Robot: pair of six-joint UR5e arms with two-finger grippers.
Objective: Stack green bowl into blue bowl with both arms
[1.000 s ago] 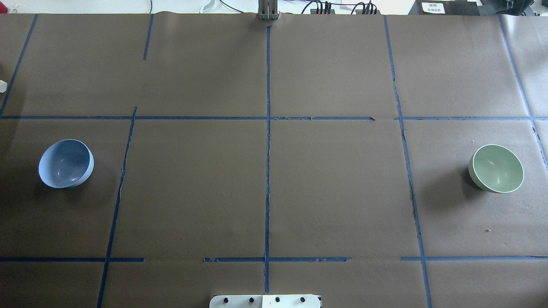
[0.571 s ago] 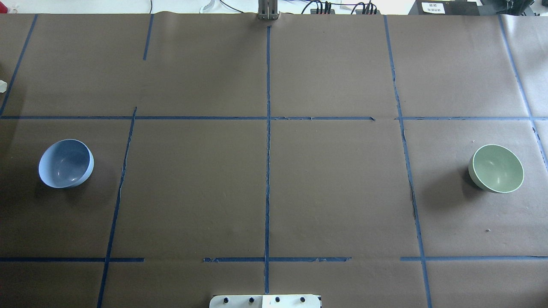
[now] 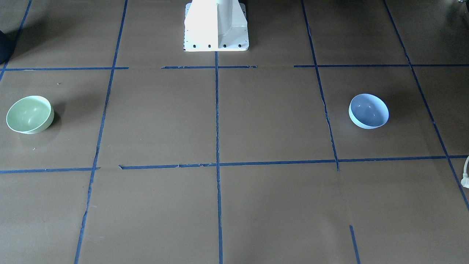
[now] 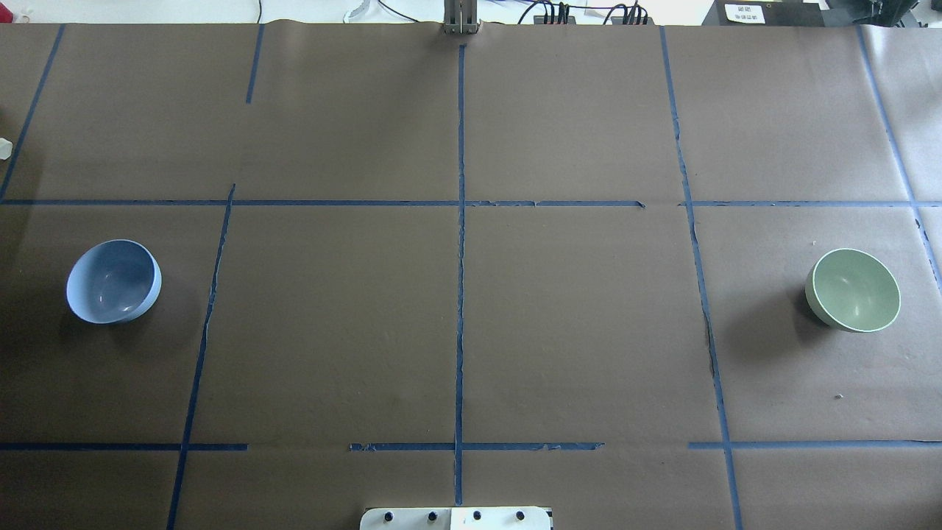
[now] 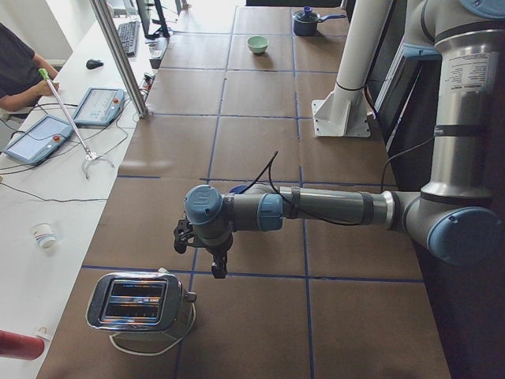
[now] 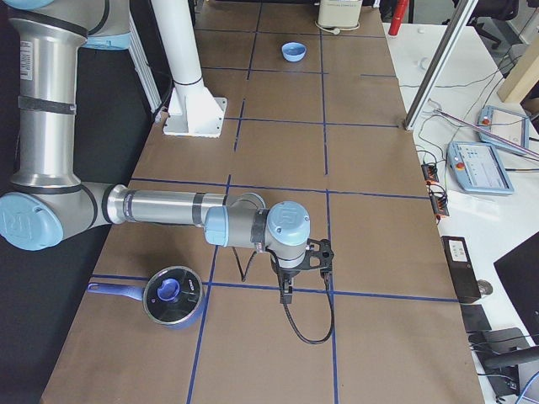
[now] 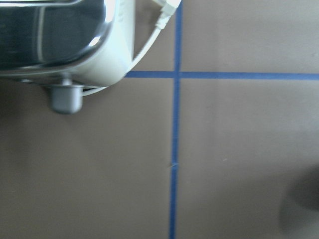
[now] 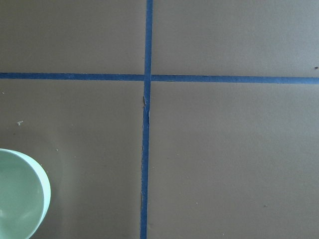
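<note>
The blue bowl stands upright at the table's left; it also shows in the front view and far off in the right side view. The green bowl stands upright at the table's right, seen too in the front view, the left side view and the right wrist view's lower left corner. Both bowls are empty and far apart. The left gripper and the right gripper show only in the side views, pointing down beyond the table ends; they are open.
A chrome toaster with a white cord sits below the left gripper and fills the left wrist view's top left. A lidded pot sits beside the right gripper. The white pedestal base stands at the robot's edge. Blue tape lines cross the brown table.
</note>
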